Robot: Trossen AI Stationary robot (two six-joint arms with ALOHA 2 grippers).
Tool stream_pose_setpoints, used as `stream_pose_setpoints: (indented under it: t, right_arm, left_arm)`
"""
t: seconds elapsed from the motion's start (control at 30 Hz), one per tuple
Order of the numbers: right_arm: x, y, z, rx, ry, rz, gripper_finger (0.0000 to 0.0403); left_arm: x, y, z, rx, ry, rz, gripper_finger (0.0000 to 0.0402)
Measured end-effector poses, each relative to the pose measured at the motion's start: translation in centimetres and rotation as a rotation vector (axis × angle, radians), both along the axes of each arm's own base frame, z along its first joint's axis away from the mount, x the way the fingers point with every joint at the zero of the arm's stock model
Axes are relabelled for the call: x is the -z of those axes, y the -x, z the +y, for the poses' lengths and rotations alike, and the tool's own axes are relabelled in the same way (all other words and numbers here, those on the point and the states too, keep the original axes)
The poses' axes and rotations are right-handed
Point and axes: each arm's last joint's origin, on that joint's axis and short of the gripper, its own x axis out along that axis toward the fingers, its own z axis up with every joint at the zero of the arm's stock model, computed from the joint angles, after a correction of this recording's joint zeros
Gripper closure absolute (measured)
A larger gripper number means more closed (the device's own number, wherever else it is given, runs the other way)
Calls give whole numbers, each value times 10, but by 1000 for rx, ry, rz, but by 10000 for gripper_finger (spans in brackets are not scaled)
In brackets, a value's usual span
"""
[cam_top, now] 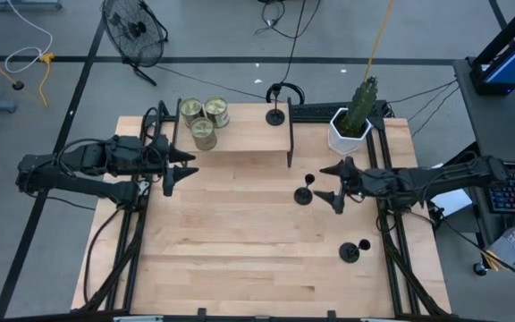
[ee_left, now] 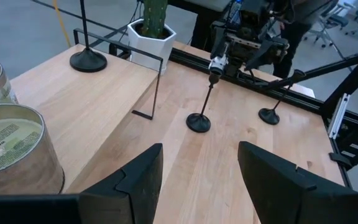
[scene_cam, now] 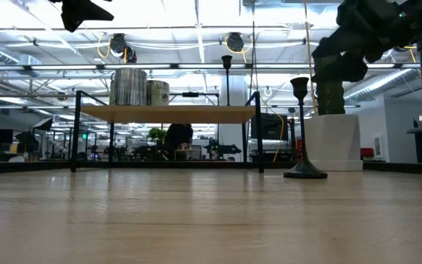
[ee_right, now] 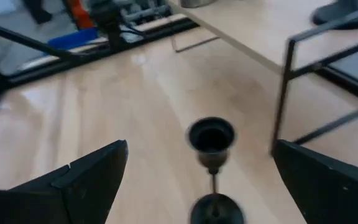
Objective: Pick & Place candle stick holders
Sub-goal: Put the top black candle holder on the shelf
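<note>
Three black candle stick holders show. One (cam_top: 275, 114) stands on its round base on the raised wooden shelf (cam_top: 240, 139). A second (cam_top: 304, 192) stands on the table just off the shelf's right end. A third (cam_top: 354, 250) is nearer the front right. My right gripper (ee_right: 201, 147) is wide open, level with the second holder's cup top (ee_right: 211, 135), which lies just ahead between the fingers, untouched. My left gripper (ee_left: 197, 168) hangs open over the table's left side, beside the shelf, with nothing in it.
Three greenish-gold tins (cam_top: 202, 119) sit on the shelf's left end. A white pot with a cactus (cam_top: 351, 125) stands at the far right, behind my right gripper. The shelf's black legs (ee_right: 284, 99) stand close to the second holder. Bare wood spreads across the table's near half.
</note>
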Motion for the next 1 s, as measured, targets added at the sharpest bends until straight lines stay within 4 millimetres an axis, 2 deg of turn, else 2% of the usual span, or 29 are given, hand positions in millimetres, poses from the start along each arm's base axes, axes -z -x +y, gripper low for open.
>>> stream_pose_setpoints:
  t: [0.47, 0.63, 1.0]
  right_arm:
    - [14, -12, 0, 41, 33, 94, 7]
    - [15, -19, -1, 108, 73, 83, 7]
    - [24, -35, 1, 101, 80, 86, 7]
  left_arm:
    - [0, 0, 0, 6, -17, 4, 185]
    - [0, 0, 0, 6, -17, 4, 185]
    - [0, 0, 0, 6, -17, 4, 185]
